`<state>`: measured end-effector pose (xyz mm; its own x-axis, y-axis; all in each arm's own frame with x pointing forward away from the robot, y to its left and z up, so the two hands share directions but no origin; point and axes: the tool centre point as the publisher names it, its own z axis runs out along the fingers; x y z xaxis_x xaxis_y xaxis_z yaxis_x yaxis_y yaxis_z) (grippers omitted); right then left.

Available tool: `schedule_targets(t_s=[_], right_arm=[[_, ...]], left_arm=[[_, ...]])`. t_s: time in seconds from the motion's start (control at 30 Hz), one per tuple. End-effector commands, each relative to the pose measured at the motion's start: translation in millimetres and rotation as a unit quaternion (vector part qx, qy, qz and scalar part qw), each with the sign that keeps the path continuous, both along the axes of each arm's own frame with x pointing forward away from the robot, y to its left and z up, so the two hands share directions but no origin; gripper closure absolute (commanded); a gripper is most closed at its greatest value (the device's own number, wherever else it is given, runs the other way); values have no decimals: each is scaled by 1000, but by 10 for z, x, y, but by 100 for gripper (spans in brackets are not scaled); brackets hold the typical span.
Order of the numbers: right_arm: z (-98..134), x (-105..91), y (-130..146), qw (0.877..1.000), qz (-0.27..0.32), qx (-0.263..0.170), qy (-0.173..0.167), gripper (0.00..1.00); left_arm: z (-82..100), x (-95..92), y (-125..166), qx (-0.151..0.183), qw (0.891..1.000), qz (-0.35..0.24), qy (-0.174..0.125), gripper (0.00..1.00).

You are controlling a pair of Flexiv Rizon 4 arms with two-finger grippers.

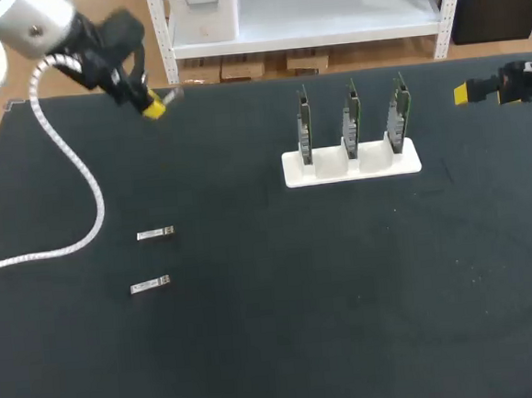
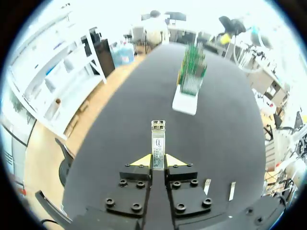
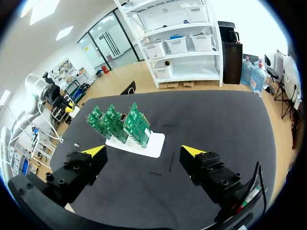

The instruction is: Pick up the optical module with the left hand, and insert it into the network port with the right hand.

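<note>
My left gripper (image 1: 153,106) hangs over the table's far left corner, shut on a silver optical module (image 2: 158,141) that sticks out ahead of its yellow tips (image 2: 158,160). The module's end (image 1: 173,96) points toward the white stand (image 1: 352,164) holding three upright green network cards (image 1: 351,112). That stand (image 2: 185,102) lies far ahead of the left gripper. My right gripper (image 1: 468,92) stays at the far right edge, open and empty (image 3: 144,152), with the cards (image 3: 120,122) well ahead of it. My left arm (image 3: 45,93) shows beyond the cards in the right wrist view.
Two more silver modules (image 1: 155,233) (image 1: 150,285) lie flat on the black table at the left; they also show beside the left gripper as modules (image 2: 206,186) (image 2: 232,190). A white ribbed cable (image 1: 78,177) trails over the table's left side.
</note>
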<state>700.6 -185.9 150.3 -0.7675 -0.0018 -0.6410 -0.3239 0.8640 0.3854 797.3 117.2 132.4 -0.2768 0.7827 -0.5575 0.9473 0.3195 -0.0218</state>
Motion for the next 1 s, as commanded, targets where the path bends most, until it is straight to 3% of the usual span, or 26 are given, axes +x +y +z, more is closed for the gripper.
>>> schedule_targets(t_s=[0.03,0.07,0.5,0.53,0.73,1.0], right_arm=[[3,-9,10,1000,-2,-2,0,0],[3,-9,10,1000,-2,-2,0,0],[3,-9,10,1000,-2,-2,0,0],[3,-9,10,1000,-2,-2,0,0],[3,-9,10,1000,-2,-2,0,0],[3,-9,10,1000,-2,-2,0,0]], left_arm=[[278,-81,45,-135,989,1,-66,100],[333,-82,47,-149,986,-1,-73,100],[333,-82,47,-149,986,-1,-73,100],[340,-120,14,-159,984,1,-77,100],[523,-113,-660,-246,964,-32,-97,100],[564,-75,-1361,-327,939,-73,-83,100]])
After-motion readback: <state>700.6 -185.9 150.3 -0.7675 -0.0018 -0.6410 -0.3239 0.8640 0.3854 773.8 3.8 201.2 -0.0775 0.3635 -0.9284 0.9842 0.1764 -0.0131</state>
